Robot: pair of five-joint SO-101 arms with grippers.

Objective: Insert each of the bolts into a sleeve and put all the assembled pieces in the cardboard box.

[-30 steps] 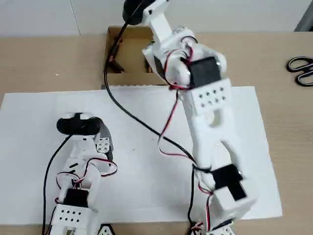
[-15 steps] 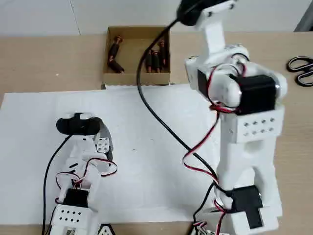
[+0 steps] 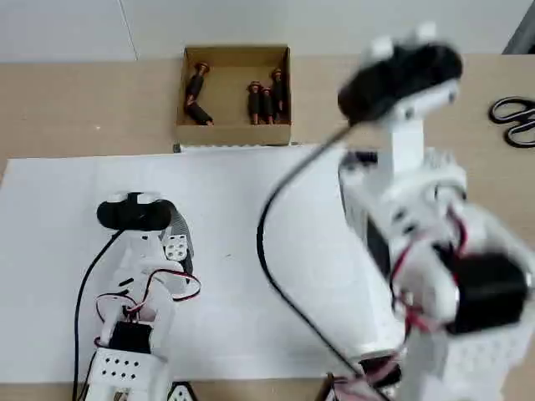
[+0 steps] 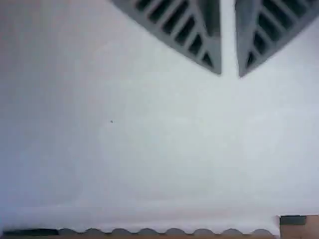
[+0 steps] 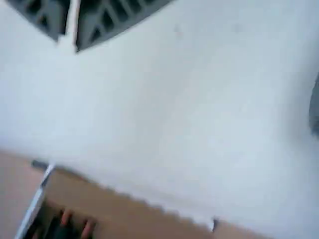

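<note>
The cardboard box stands at the far side of the table, just beyond the white paper. Several dark bolt-and-sleeve pieces lie inside it, some at its left wall and some right of its middle. My left gripper is shut and holds nothing; it sits low over bare paper at the near left. My right gripper is also shut and holds nothing, over the paper. The right wrist view catches a corner of the box with pieces in it. The right arm stands raised at the near right.
A white paper sheet covers the middle of the table. Scissors lie on the wood at the far right. A black cable from the right arm hangs across the paper.
The right arm has swung away from the box, to the right and back toward the near edge, uncovering the box and its pieces. The left arm has not moved.
</note>
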